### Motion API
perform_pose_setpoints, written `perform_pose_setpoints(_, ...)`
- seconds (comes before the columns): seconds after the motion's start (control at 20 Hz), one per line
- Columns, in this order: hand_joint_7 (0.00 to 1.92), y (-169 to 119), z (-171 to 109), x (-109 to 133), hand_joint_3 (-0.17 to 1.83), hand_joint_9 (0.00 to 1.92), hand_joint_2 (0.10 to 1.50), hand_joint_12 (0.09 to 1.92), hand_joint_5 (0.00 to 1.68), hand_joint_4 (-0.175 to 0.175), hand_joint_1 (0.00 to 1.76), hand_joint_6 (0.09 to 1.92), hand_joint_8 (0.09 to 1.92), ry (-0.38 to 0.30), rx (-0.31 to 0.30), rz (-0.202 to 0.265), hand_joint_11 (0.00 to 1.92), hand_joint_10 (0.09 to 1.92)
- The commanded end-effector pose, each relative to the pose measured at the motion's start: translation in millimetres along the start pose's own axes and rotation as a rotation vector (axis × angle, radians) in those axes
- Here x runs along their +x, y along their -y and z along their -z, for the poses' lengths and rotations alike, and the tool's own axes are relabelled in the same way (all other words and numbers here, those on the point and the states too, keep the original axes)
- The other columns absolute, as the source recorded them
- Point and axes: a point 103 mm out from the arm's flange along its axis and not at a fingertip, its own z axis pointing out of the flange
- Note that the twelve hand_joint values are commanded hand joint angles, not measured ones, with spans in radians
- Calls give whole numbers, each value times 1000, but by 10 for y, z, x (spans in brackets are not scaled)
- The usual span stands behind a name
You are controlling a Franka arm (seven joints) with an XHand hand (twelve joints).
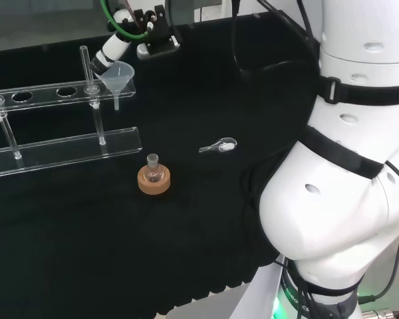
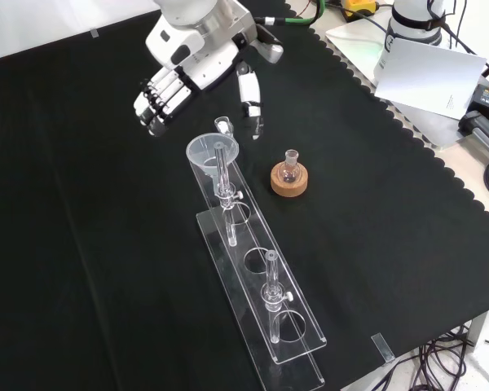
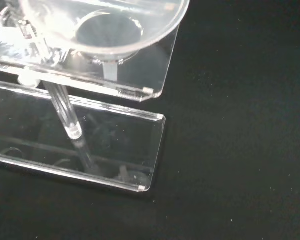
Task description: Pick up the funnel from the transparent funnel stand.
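Not picked up yet, with the funnel (image 2: 211,153) sitting in the end hole of the clear stand (image 2: 261,281) and the hand (image 2: 197,75) just above and behind it, fingers straight and spread wide, holding nothing, grab and lift left to do

The desk (image 2: 81,244) wears plain black cloth with a scalloped edge. On it, the funnel stand (image 2: 257,301) is colourless and see-through, and the funnel (image 2: 212,151) in its end hole is a cloudy, translucent white. Just beside the stand, a tan cork ring (image 2: 288,181) carries a small clear flask (image 2: 290,163). Above the funnel in the front view, the robot hand (image 2: 197,69) is white with dark bands on its white fingers.
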Motion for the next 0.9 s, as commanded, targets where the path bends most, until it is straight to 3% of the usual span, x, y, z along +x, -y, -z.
perform_pose_setpoints(0.05, 0, -52, -48, 50, 9, 0, 586, 87, 0, 10, 503, 87, 87, 16, 29, -3, 0, 87)
perform_pose_setpoints(0.4, 0, 47, -139, 163, 9, 0, 587, 87, 0, 8, 502, 87, 87, 26, 63, 37, 0, 87)
perform_pose_setpoints(0.9, 0, -149, -437, 136, 18, 0, 611, 87, 0, 8, 573, 87, 87, 62, 114, -13, 0, 87)
